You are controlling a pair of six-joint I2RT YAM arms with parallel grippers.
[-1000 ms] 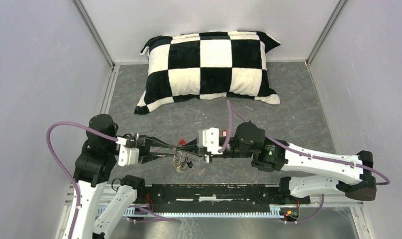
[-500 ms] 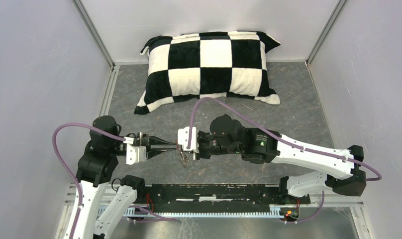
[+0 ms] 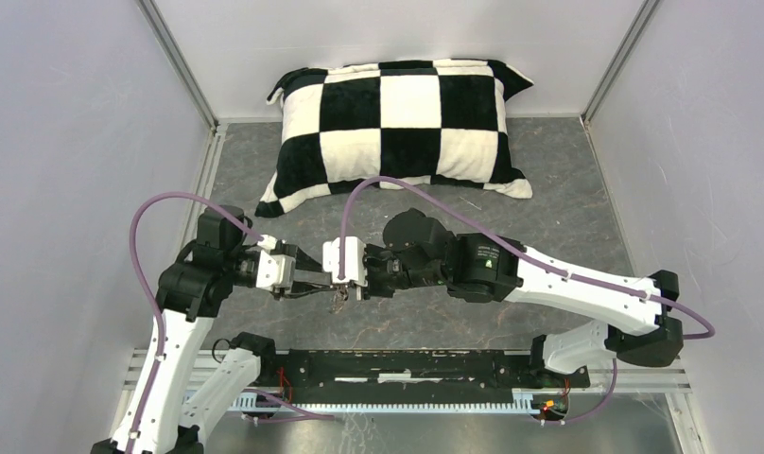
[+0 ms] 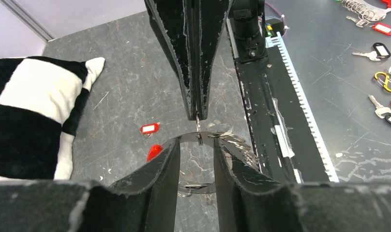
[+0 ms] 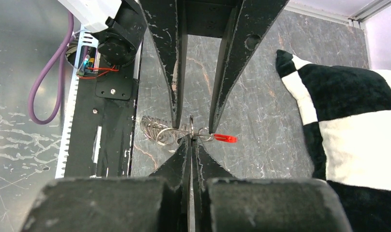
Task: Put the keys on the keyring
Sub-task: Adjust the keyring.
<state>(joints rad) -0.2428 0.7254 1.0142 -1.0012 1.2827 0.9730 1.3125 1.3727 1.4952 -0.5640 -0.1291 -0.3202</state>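
Left wrist view: the left tool is open, its two fingers apart. The silvery wire of the keyring lies across both tips and shows again lower in the gap between them. Whether the loop goes around the fingers cannot be told. The loop's red section sticks out just beside the finger on the left of that picture.

The right tool reaches in from the top, pressed shut, tip to tip with the left tool. A thin metal sliver with a small eye projects from its tips and touches the wire between the left fingers. It is too small to tell whether it is a key. A red tag lies on the worktop underneath, apart from both tools.

The right wrist view agrees: its own fingers are closed on the sliver, seen edge-on. The wire's coils bunch on the side toward the rail, and the red section points toward the pillow.

From the top camera, the tools meet between pillow and rail, with the keyring hanging just under the meeting point. Spare keys and tags lie on the metal surface beyond the rail.
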